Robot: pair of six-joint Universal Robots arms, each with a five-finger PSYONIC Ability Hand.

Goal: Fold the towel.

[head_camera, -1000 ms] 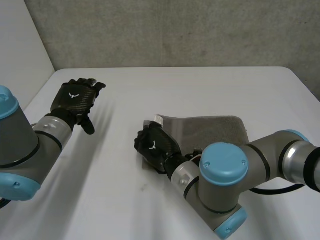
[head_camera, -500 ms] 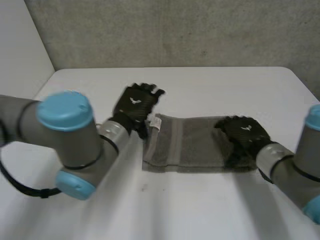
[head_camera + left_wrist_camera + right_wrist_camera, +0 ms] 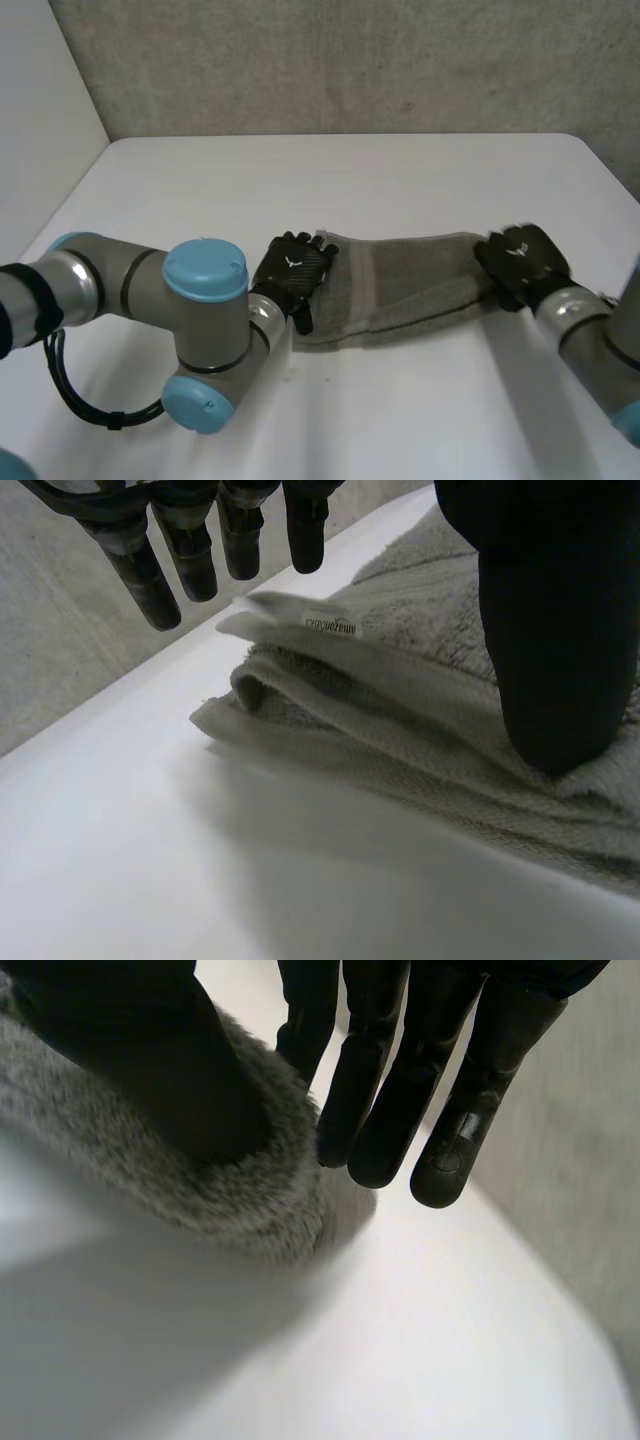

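A grey towel, folded into a long strip, lies across the white table. My left hand rests on its left end, by the white label. Its fingers reach straight out over the layered corner, and its thumb presses on top of the towel. My right hand is at the towel's right end. There the fuzzy edge sits pinched between the thumb and the fingers, and it looks slightly raised off the table.
A grey concrete wall runs behind the table's far edge. A pale wall stands at the left. Bare tabletop lies in front of the towel and beyond it.
My right hand swept from the towel's left end to its right end and closed on it. My left hand came in from the far left onto the towel's left end.
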